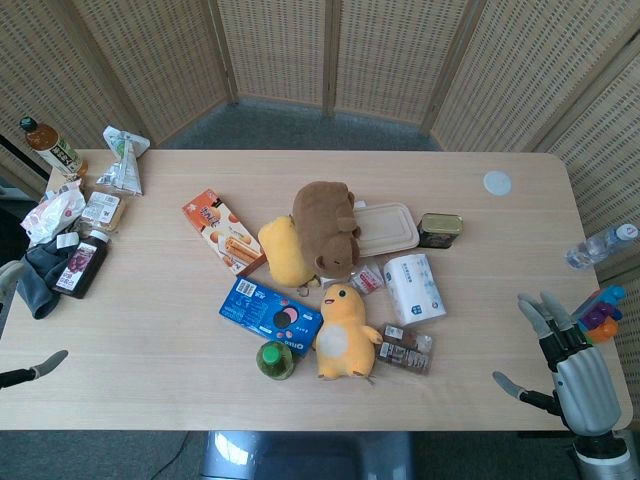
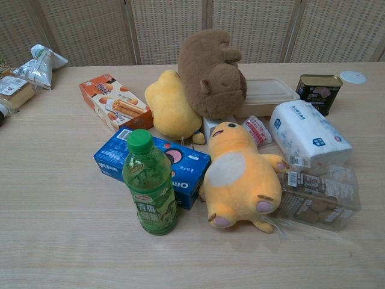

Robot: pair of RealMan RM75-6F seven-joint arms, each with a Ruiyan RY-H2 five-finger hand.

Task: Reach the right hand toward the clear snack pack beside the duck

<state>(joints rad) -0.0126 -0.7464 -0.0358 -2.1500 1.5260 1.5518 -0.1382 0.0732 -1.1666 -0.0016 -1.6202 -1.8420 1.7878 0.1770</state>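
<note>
Head view: right hand (image 1: 572, 372) waited, fingers spread wide and empty.
The clear snack pack (image 1: 406, 347) lay well apart to its left, touching the duck (image 1: 343, 335).

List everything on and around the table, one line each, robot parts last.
duck: 1, yellow, front centre
clear snack pack: 1, transparent, touching duck's right side
green bottle: 1, left of duck
blue cookie box: 1, behind bottle
brown plush: 1, centre
yellow plush: 1, beside brown plush
orange box: 1, centre-left
tissue pack: 1, white
tin: 1, dark
lidded container: 1, pale
left hand: edge of table
right hand: open, front right
</note>
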